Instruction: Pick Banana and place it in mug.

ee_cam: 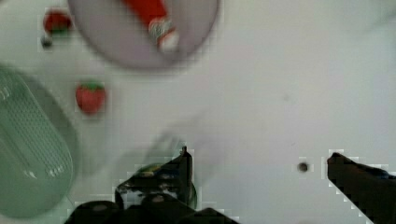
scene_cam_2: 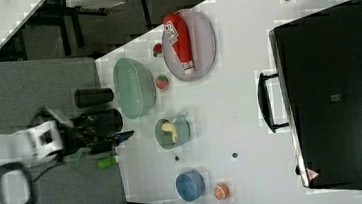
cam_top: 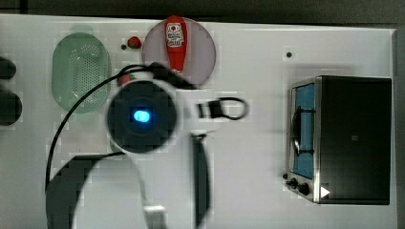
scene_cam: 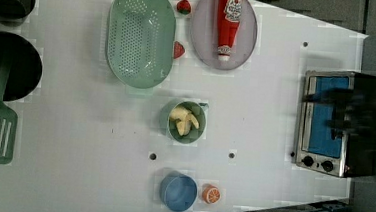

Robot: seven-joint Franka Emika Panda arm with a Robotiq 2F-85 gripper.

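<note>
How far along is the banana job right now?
It looks done: the banana lies inside the mug, seen in both the left and right views. The claw is open, holds nothing, and sits over bare table. Nothing seems left, except perhaps moving the arm away.

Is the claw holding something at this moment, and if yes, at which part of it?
Nothing is held. In the wrist view the claw is open with only bare table between its fingers, and the banana already lies inside the mug.
</note>
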